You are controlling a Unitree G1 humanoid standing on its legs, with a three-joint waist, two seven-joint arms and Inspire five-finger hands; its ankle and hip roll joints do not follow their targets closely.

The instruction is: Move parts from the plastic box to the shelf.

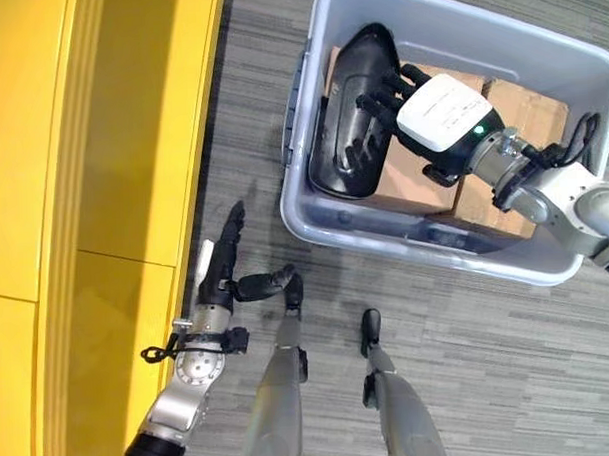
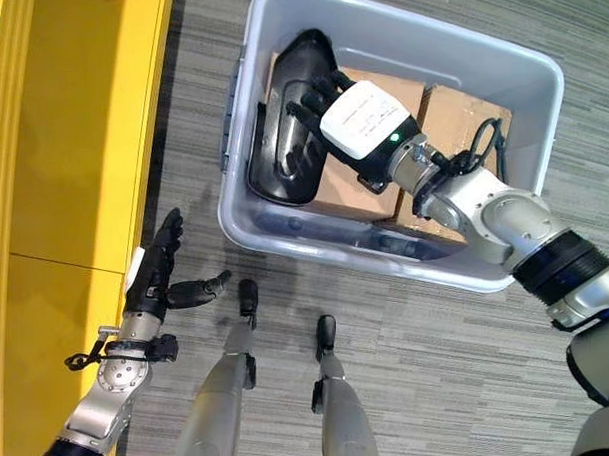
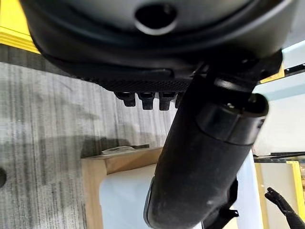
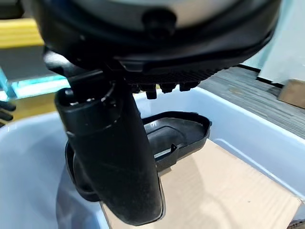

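A grey plastic box (image 1: 425, 246) stands on the carpet ahead. Inside it a black moulded part (image 1: 342, 97) leans against the left wall, resting on brown cardboard boxes (image 1: 526, 110). My right hand (image 1: 441, 113) reaches into the box from the right, its straight fingers (image 1: 375, 103) held above the part and not curled round it. In the right wrist view the part (image 4: 183, 131) lies just past the thumb (image 4: 114, 157). My left hand (image 1: 221, 266) hangs open and empty beside the yellow shelf (image 1: 83, 196).
The yellow shelf unit runs along the whole left side, its edge close to my left hand. Grey striped carpet (image 1: 489, 362) lies between the shelf and the box. The box's near rim (image 2: 385, 253) is close in front.
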